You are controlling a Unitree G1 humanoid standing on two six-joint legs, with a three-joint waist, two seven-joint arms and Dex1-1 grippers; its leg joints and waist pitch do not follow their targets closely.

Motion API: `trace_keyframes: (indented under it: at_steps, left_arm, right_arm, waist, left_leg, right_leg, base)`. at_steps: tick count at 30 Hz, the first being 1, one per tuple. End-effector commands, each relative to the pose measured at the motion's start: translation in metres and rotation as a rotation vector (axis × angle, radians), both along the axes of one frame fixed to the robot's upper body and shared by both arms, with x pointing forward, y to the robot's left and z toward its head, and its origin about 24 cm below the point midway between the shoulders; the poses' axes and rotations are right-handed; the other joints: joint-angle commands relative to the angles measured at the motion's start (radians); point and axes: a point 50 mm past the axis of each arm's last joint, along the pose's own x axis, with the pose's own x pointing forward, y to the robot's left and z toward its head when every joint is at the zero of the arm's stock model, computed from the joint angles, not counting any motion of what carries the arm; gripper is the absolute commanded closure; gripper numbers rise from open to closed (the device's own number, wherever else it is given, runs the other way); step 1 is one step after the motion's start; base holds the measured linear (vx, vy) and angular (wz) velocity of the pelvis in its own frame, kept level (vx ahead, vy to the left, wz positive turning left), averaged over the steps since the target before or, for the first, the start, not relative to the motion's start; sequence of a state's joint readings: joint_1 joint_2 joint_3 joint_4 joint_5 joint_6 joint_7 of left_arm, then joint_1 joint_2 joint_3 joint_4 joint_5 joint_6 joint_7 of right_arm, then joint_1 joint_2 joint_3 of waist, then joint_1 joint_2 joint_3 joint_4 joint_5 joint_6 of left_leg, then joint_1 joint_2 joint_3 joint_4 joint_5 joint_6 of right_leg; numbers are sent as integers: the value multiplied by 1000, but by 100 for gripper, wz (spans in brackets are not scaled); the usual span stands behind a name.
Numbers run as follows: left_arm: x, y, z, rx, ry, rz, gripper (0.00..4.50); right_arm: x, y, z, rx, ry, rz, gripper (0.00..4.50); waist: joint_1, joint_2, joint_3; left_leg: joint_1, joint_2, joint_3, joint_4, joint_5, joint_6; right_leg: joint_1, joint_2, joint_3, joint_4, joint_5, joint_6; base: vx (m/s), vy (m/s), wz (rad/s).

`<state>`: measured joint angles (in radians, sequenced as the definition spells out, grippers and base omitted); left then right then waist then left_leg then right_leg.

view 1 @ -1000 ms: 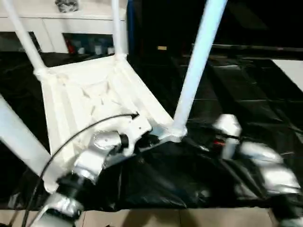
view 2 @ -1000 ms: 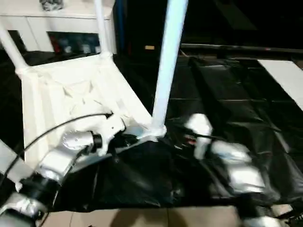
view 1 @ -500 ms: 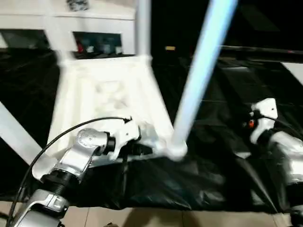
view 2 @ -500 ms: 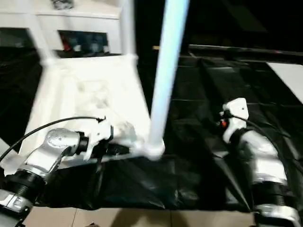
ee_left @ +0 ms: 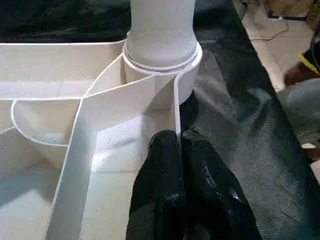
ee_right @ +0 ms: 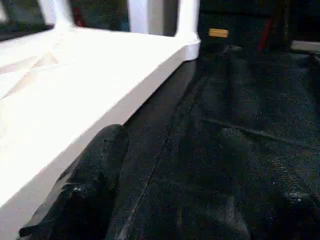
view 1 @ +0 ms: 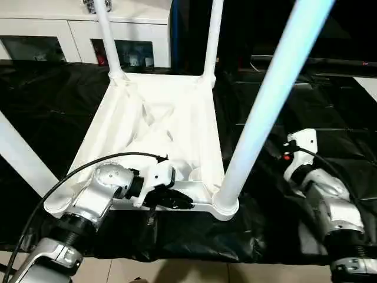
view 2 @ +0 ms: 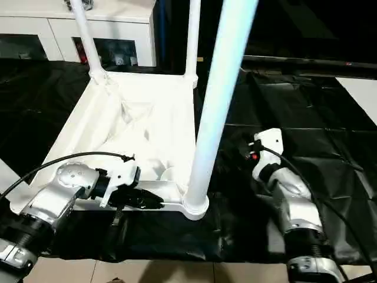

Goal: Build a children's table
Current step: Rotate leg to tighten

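The children's table (view 1: pixel 159 118) lies upside down on a black sheet, its ribbed underside facing up. White legs stand in its corner sockets: the near-right leg (view 1: pixel 265 112), two far legs (view 1: pixel 106 29) (view 1: pixel 212 35), and a near-left leg (view 1: pixel 20 159). My left gripper (view 1: pixel 177 200) is shut on the thin near rim of the table top, close to the near-right socket (ee_left: pixel 162 65). In the left wrist view the rim wall runs in between the two black fingers (ee_left: pixel 165 170). My right gripper (ee_right: pixel 170 150) stands open over the sheet beside the table's right edge, with nothing between its fingers.
A white cabinet with glass doors (view 1: pixel 76 35) stands behind the table. The black sheet (view 1: pixel 330 88) covers the floor around it, with pale tiles (view 1: pixel 177 271) at the near edge. A black cable (view 1: pixel 88 168) loops over my left forearm.
The table has turned, and now sits square to me. My left gripper stays shut on the rim. My right gripper has drawn away from the near-right socket, further right.
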<state>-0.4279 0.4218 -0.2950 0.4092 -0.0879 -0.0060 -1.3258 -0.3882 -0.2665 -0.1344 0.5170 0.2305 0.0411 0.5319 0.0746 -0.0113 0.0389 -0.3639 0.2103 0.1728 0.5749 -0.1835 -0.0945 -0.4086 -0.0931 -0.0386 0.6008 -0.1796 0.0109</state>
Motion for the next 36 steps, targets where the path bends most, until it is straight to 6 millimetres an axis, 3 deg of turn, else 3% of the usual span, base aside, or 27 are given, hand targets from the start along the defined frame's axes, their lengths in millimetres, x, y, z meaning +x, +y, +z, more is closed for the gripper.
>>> trace_keyframes:
  at_steps: [1,2,5,7,8,9,11,12,13,14,15,16,17,18,20,22,24,25,31,32,33,34,35,36]
  left_arm:
    - [6,7,17,-91,-68,100,392]
    - [6,8,19,-105,-76,120,382]
    - [5,17,36,-220,-163,313,364]
    - [3,28,44,-298,-277,569,349]
    - [3,28,44,-298,-277,569,344]
    - [2,33,44,-311,-310,674,333]
    - [-4,40,40,-349,-337,951,315]
    - [-4,40,40,-349,-337,951,309]
    - [-10,44,31,-373,-276,1113,303]
    - [-15,43,25,-393,-257,1197,294]
    - [-15,43,24,-395,-256,1202,284]
    - [-23,41,16,-399,-244,1268,284]
    - [-23,41,16,-399,-244,1268,284]
    - [-32,39,4,-323,-270,1297,284]
    - [-36,37,-2,-293,-258,1350,284]
    - [-36,36,-1,-296,-254,1372,284]
    - [-35,34,2,-289,-267,1389,284]
    - [-35,33,3,-287,-272,1389,284]
    - [-37,35,3,-287,-271,1407,284]
    - [-37,34,3,-285,-271,1407,284]
    - [-37,34,3,-284,-272,1405,284]
    - [-37,33,4,-283,-272,1404,284]
    - [-37,33,3,-278,-270,1397,284]
    - [-38,32,3,-270,-266,1388,284]
  right_arm:
    - [2,-6,4,2,-1,-65,92]
    - [1,-5,4,-11,-6,-80,88]
    - [-2,-6,11,-51,-47,-142,61]
    - [-11,-5,19,-17,-76,-167,48]
    - [-11,-5,19,-17,-76,-167,42]
    - [-15,-4,20,-36,-79,-170,30]
    - [-26,0,22,-67,-100,-196,9]
    - [-26,0,22,-67,-100,-196,4]
    - [-34,4,19,-91,-72,-239,1]
    - [-41,9,15,-103,-65,-230,0]
    - [-42,9,15,-104,-65,-229,0]
    - [-52,16,4,-112,-20,-205,0]
    - [-52,16,4,-112,-20,-205,0]
    - [-62,23,-13,-128,69,-186,0]
    - [-67,28,-21,-106,121,-183,0]
    - [-69,30,-21,-94,130,-183,0]
    - [-70,35,-20,-90,126,-168,0]
    - [-71,38,-19,-97,115,-150,0]
    - [-76,42,-21,-97,123,-145,0]
    - [-77,42,-21,-100,126,-147,0]
    - [-77,42,-21,-102,127,-148,0]
    - [-77,42,-21,-103,128,-149,0]
    - [-77,41,-21,-108,129,-149,0]
    - [-77,41,-21,-116,130,-148,0]
  waist:
    - [-2,-4,-58]
    - [-3,-1,-58]
    - [-10,-5,-55]
    - [-12,4,-53]
    - [-13,3,-53]
    - [-15,-1,-53]
    - [-14,5,-52]
    - [-17,3,-52]
    - [-14,7,-52]
    - [-14,3,-50]
    - [-12,0,-49]
    - [-11,-9,-47]
    - [-9,-5,-46]
    - [-9,-7,-43]
    - [-11,-4,-42]
    - [-10,-4,-47]
    - [-11,-5,-42]
    - [-8,9,-42]
    - [-9,10,-45]
    - [-10,10,-47]
    - [-11,9,-52]
    - [-10,10,-68]
    - [-10,10,-68]
    - [-9,8,-83]
  left_leg:
    - [5,11,11,-66,-181,20]
    - [11,8,14,-65,-196,19]
    - [4,9,13,-66,-193,16]
    - [4,11,10,-68,-216,18]
    - [3,14,10,-68,-217,18]
    - [3,12,11,-66,-216,21]
    - [1,12,9,-67,-217,20]
    - [-1,14,10,-67,-220,19]
    - [2,10,9,-68,-221,17]
    - [-3,12,9,-69,-224,16]
    - [-4,9,9,-69,-235,17]
    - [-3,7,7,-72,-277,19]
    - [-3,8,6,-73,-289,18]
    - [-6,8,2,-77,-314,19]
    - [-4,9,1,-79,-339,11]
    - [-1,9,1,-76,-329,7]
    - [-5,9,0,-78,-333,7]
    - [-3,8,-2,-79,-341,2]
    - [-4,6,-2,-76,-333,-3]
    - [-9,6,-3,-74,-292,0]
    - [-24,1,0,-62,-142,27]
    - [-35,-12,5,-30,131,93]
    - [-35,-12,5,-30,131,93]
    - [-49,-34,12,1,369,174]
  right_leg:
    - [54,-30,24,-54,-140,-221]
    - [48,-27,23,-59,-151,-222]
    - [52,-23,22,-56,-141,-212]
    - [52,-22,22,-60,-171,-194]
    - [53,-21,22,-61,-159,-189]
    - [51,-20,22,-62,-157,-185]
    - [52,-18,22,-65,-142,-172]
    - [53,-16,22,-65,-138,-167]
    - [51,-16,22,-67,-161,-159]
    - [51,-14,22,-71,-162,-148]
    - [50,-15,21,-75,-183,-140]
    - [45,-14,20,-85,-257,-115]
    - [44,-14,21,-85,-278,-106]
    - [40,-13,20,-91,-321,-84]
    - [35,-14,22,-95,-354,-61]
    - [33,-12,25,-91,-306,-66]
    - [34,-12,24,-90,-293,-69]
    - [33,-15,24,-91,-303,-66]
    - [35,-12,25,-89,-254,-68]
    - [37,-12,26,-84,-196,-80]
    - [35,-5,22,-73,-17,-116]
    - [23,8,12,-45,298,-173]
    - [23,8,12,-45,298,-173]
    - [8,23,-4,-28,564,-223]
  base:
    - [0,0,0]
    - [0,0,0]
    - [0,0,0]
    - [0,0,0]
    - [0,0,0]
    - [0,0,0]
    - [0,0,0]
    - [0,0,0]
    - [0,0,0]
    - [0,0,0]
    - [0,0,0]
    - [0,0,0]
    - [0,0,0]
    - [0,0,0]
    - [0,0,0]
    - [0,0,0]
    - [0,0,0]
    - [0,0,0]
    - [0,0,0]
    - [0,0,0]
    - [0,0,0]
    - [0,0,0]
    - [0,0,0]
    - [0,0,0]
